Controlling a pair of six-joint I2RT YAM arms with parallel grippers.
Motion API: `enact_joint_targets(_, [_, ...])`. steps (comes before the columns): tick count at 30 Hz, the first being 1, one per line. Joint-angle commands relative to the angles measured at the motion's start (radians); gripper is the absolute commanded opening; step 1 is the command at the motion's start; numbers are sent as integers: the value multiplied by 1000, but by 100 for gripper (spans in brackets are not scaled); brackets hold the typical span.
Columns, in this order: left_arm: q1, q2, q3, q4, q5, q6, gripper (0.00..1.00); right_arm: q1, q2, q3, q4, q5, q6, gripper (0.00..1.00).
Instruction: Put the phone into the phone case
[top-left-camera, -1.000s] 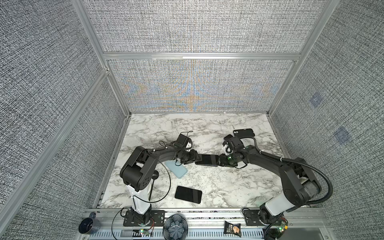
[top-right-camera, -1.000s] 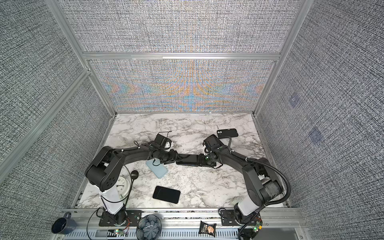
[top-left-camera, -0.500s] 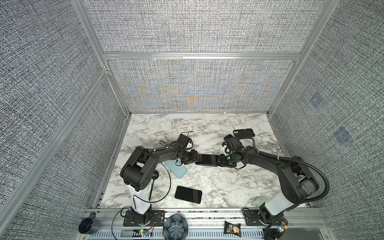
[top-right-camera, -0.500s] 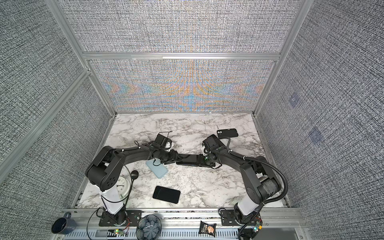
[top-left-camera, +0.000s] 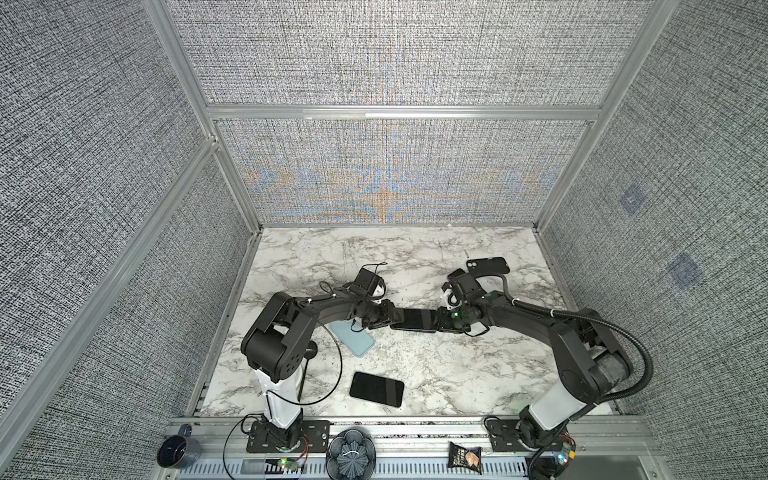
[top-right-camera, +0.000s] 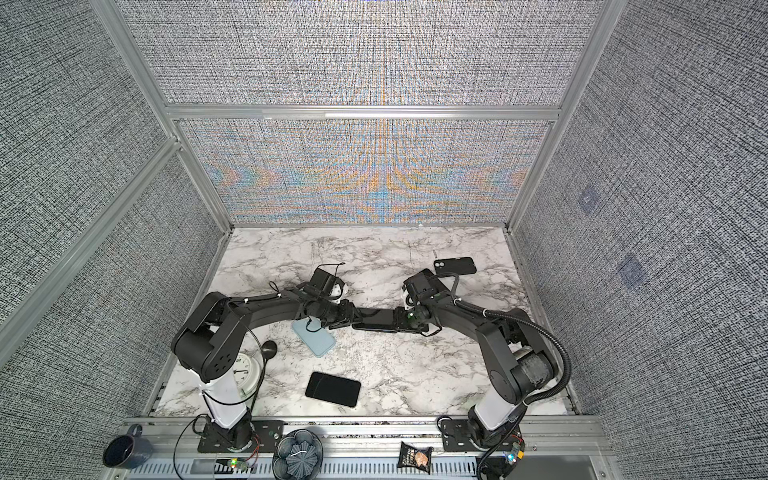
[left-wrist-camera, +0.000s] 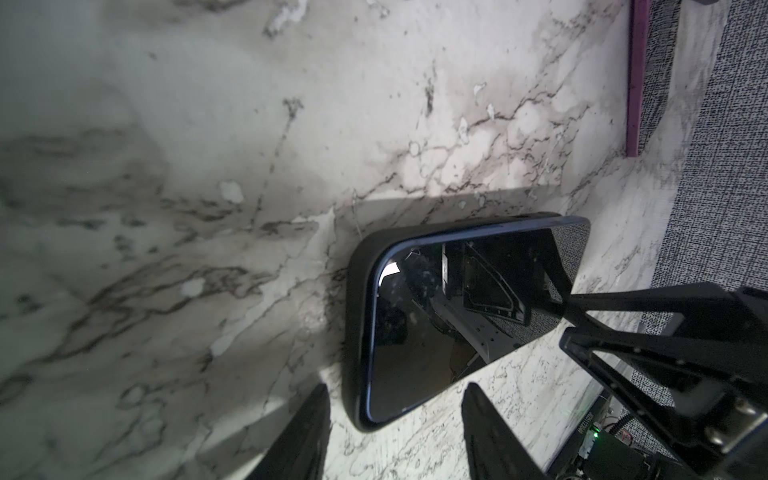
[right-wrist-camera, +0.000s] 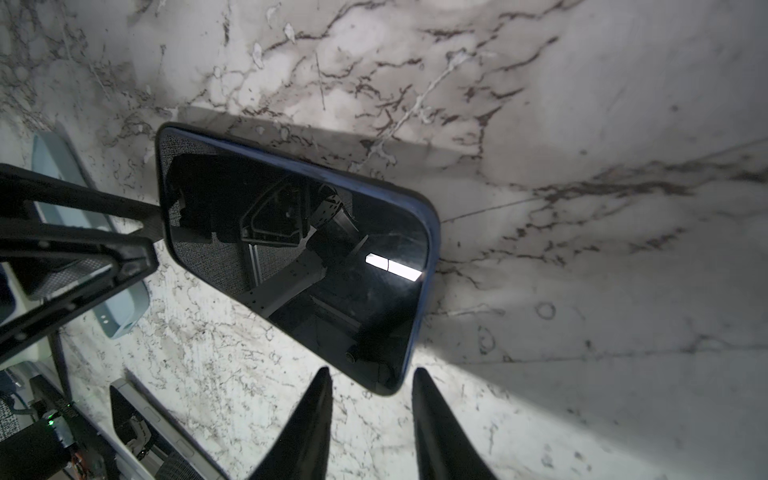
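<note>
A dark phone (top-left-camera: 415, 320) (top-right-camera: 376, 320) lies screen up at mid-table, set in a black phone case whose rim (left-wrist-camera: 357, 311) shows along one long side. I cannot tell whether it is fully seated. My left gripper (top-left-camera: 395, 321) (left-wrist-camera: 395, 392) is open at the phone's left end, and one corner of the phone (left-wrist-camera: 457, 316) lies between its fingers without touching them. My right gripper (top-left-camera: 438, 323) (right-wrist-camera: 372, 374) is open at the right end, its narrower gap straddling the corner of the phone (right-wrist-camera: 299, 249) there.
A light blue case (top-left-camera: 353, 338) lies under my left forearm. A second black phone (top-left-camera: 376, 388) rests near the front edge. Another black case (top-left-camera: 488, 266) sits at the back right behind my right wrist. A white clock (top-right-camera: 245, 372) stands by the left arm's base.
Both arms stay at the phone's two ends and the phone has not moved. The right wrist has shifted slightly, and more of the black case behind it shows.
</note>
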Motion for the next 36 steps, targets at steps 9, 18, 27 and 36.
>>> enact_joint_targets(9, [0,17,8,5,12,15,49,16,8,12,13,-11,6,33])
enact_joint_targets(18, [-1,25,17,10,18,12,48,25,22,21,23,-22,14,30])
enact_joint_targets(27, [-3,23,2,16,11,7,47,36,41,19,39,-23,21,27])
enact_joint_targets(36, [-4,29,11,10,15,10,47,43,45,9,66,-31,36,20])
